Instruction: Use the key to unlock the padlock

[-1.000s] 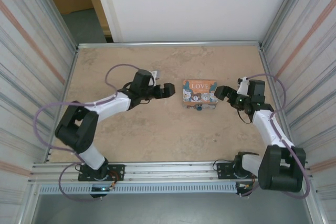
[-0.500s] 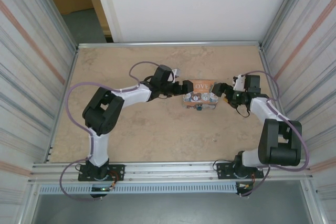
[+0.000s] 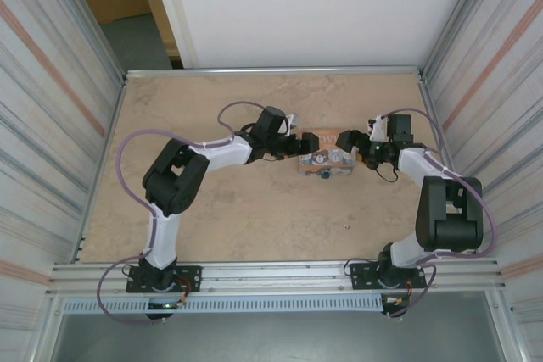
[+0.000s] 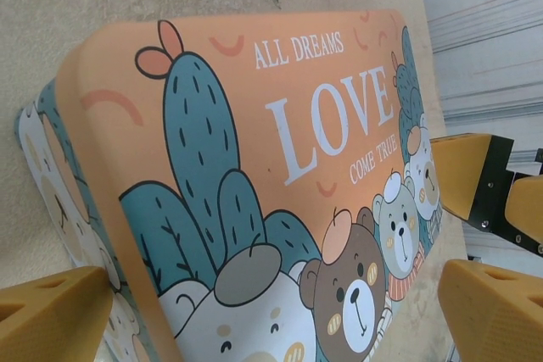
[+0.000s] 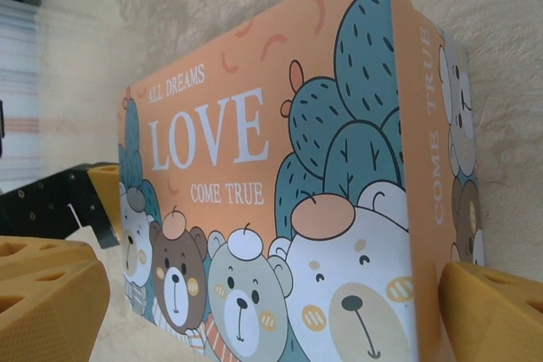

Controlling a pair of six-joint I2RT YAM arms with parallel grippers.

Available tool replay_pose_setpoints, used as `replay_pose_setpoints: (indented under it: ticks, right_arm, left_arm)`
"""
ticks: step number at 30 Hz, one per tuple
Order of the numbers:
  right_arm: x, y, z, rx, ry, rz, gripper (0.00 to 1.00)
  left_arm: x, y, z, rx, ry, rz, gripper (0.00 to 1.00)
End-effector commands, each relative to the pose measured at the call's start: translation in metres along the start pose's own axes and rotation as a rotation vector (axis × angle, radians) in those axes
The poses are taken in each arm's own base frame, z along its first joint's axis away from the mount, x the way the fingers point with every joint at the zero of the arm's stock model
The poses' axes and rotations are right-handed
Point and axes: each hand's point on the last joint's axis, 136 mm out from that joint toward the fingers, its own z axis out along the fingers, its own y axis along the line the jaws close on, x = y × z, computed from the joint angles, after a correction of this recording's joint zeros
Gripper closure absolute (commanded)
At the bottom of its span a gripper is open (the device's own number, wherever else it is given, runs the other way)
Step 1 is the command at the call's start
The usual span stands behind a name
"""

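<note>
**Tin bracketed by two spread grippers**

In the top view, the left gripper (image 3: 307,143) and the right gripper (image 3: 346,142) are seen facing each other across the orange-and-teal tin (image 3: 327,157), one at each short end, on the surface (image 3: 212,201). The padlock (image 3: 323,174) is made out there as a small blue speck at the tin's near edge. It lies between the two grippers and slightly nearer the arm bases than either. Finer detail is supplied by the wrist views, where the lid's "LOVE" lettering, cactus and bears can be read. The tin is framed between the left gripper's yellow fingers (image 4: 51,315), which are held wide. The right gripper's fingers (image 5: 47,294) are likewise spread about the tin. Whether any finger touches its sides cannot be told.
</note>
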Motion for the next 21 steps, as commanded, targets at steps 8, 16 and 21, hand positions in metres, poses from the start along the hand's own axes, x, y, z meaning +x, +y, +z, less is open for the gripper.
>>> replay_pose_setpoints:
  ticks: [8, 16, 21]
  right_arm:
    - [0.025, 0.057, 0.022, -0.098, 0.115, -0.075, 0.05]
    - [0.057, 0.090, 0.051, -0.131, 0.186, -0.116, 0.05]
    - [0.071, 0.100, 0.065, -0.125, 0.213, -0.137, 0.05]
  left_arm:
    - [-0.009, 0.000, -0.033, 0.012, -0.050, -0.023, 0.01]
    - [-0.017, 0.025, -0.058, -0.007, -0.073, -0.048, 0.01]
    - [-0.028, 0.038, -0.069, -0.034, -0.095, -0.053, 0.01]
